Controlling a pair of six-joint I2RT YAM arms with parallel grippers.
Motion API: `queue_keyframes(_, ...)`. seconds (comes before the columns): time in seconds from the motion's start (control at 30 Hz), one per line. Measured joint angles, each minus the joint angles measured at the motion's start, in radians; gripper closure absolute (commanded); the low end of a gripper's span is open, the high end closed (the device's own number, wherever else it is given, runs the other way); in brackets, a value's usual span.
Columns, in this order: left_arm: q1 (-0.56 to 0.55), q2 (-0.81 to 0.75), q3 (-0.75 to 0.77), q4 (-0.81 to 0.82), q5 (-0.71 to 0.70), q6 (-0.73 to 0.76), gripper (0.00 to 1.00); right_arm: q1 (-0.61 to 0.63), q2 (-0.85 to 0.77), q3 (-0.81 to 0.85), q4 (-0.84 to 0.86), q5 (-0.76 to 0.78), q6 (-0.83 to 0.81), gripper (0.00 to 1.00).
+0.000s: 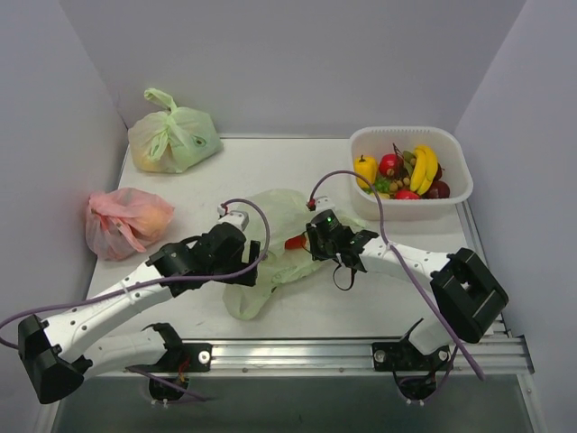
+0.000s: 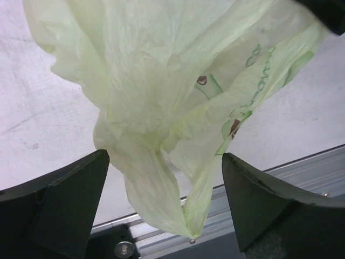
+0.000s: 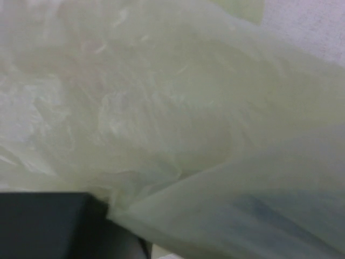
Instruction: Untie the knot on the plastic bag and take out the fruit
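The pale-green plastic bag (image 1: 275, 216) lies slack and flattened mid-table, between both arms. My left gripper (image 1: 252, 263) hangs over its near end. In the left wrist view the bag's film (image 2: 161, 108) droops between my wide-open left gripper (image 2: 165, 159), touching neither finger. My right gripper (image 1: 306, 240) is at the bag's right side, with a small red fruit (image 1: 295, 242) at its tip. The right wrist view is filled with bag film (image 3: 188, 108), and only one dark finger (image 3: 54, 224) shows. The knot is out of view. More fruit (image 1: 407, 170) sits in the basket.
A white basket (image 1: 410, 212) stands at the back right. A pink-red bag (image 1: 126, 221) lies at the left edge, and another plump green bag (image 1: 176, 137) sits at the back left. An aluminium rail (image 1: 361, 347) runs along the near edge.
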Motion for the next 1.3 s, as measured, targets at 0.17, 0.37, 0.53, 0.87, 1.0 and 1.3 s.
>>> queue_keyframes(0.17,0.0,-0.009,0.074,0.019,-0.027,0.056,0.02,-0.016,0.0,0.005,-0.016,-0.005,0.017,0.98)
queue_keyframes(0.37,0.0,0.068,0.148,0.082,-0.057,0.193,0.03,-0.034,0.0,0.006,-0.029,-0.037,0.019,1.0)
queue_keyframes(0.53,0.0,0.172,0.202,0.18,-0.032,0.375,0.03,-0.034,0.0,0.006,-0.035,-0.071,0.005,1.0)
queue_keyframes(0.87,0.056,0.409,0.275,0.37,0.076,0.615,0.03,-0.034,-0.016,0.006,-0.046,-0.136,-0.027,1.0)
queue_keyframes(1.0,0.124,0.471,0.275,0.454,0.121,0.623,0.11,-0.034,-0.024,0.005,-0.047,-0.159,-0.031,1.0)
queue_keyframes(1.3,0.215,0.57,0.275,0.636,0.21,0.562,1.0,-0.048,-0.029,0.005,-0.051,-0.196,-0.028,1.0)
